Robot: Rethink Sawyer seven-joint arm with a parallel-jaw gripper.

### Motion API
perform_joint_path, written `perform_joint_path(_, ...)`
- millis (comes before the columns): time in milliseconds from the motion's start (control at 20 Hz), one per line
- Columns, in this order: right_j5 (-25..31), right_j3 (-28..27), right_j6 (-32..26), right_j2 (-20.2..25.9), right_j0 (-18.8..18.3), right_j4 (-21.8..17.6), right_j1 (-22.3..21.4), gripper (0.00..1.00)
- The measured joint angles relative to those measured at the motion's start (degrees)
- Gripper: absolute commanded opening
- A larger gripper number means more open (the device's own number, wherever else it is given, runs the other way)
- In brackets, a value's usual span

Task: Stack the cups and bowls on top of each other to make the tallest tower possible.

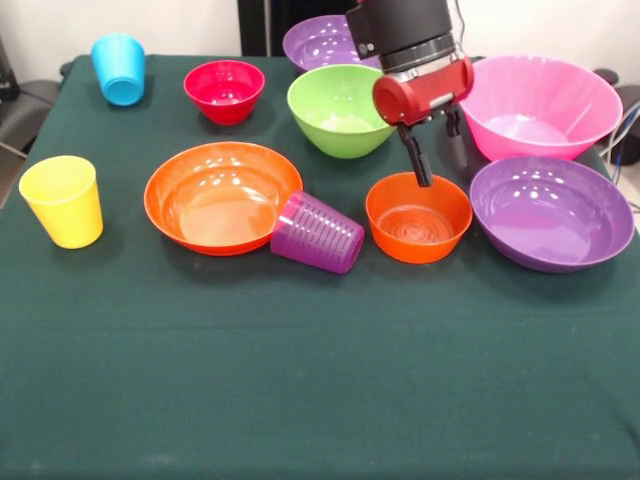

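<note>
Bench (300, 400) under green cloth carried everything I could see, nothing stacked — each piece sat on its own. Largest, the pink bowl (540, 105) stood upright at the far right, with a purple bowl (552, 212) just in front of it. The wide orange bowl (222, 196) sat left of centre, and the purple cup (318, 232) lay tipped on its side against that bowl's near right rim. Behind centre I noted the green bowl (340, 110), and beyond it a second purple bowl (322, 42), partly hidden by the arm. The small orange bowl (418, 217) was between the wide orange bowl and the near purple one; the gripper (436, 150) hung over its far rim, fingers (417, 160) spread apart and holding nothing — one tip looked to be at that rim. The small red bowl (224, 90) stood far left of centre. Yellow cup (63, 200) stood near the left edge, blue cup (120, 68) at the far left corner.
</note>
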Motion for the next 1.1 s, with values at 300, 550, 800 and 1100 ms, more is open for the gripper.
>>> perform_joint_path(300, 0.00, -0.67, 0.00, 0.12, -0.44, -1.25, 2.08, 1.00)
perform_joint_path(550, 0.00, -0.71, 0.00, 0.20, -0.64, -1.62, 3.17, 1.00)
perform_joint_path(800, 0.00, -0.73, 0.00, 3.01, -3.66, -1.62, 4.39, 1.00)
perform_joint_path(1100, 0.00, -0.74, 0.00, 4.71, -6.47, -1.62, 5.63, 1.00)
